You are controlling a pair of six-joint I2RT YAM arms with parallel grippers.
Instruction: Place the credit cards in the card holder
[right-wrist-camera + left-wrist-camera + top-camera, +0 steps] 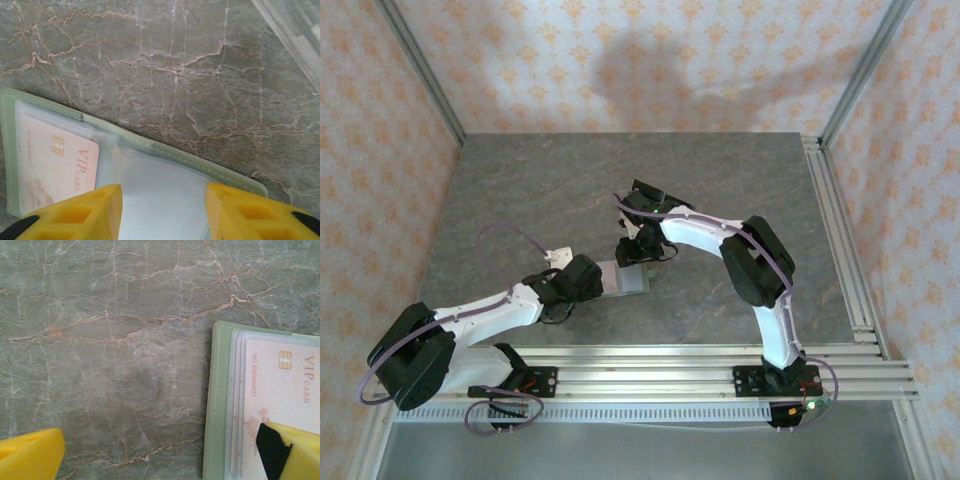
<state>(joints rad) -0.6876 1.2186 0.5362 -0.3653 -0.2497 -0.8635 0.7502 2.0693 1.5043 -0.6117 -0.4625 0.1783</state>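
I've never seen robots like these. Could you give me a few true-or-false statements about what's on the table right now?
1. The sage-green soft wallet lies opened flat on the grey marbled table. True.
2. A pale pink card printed VIP, with a gold chip, sits inside a clear plastic sleeve of the wallet. True.
3. The left gripper has its yellow fingers pinched shut. False: they stand wide apart, one beside the wallet and one over it.
4. The wallet lies at the far edge, against the patterned wall. False: it lies in the near half of the table, between the two grippers.
5. The right gripper has its yellow fingers over the wallet's clear sleeve. True.
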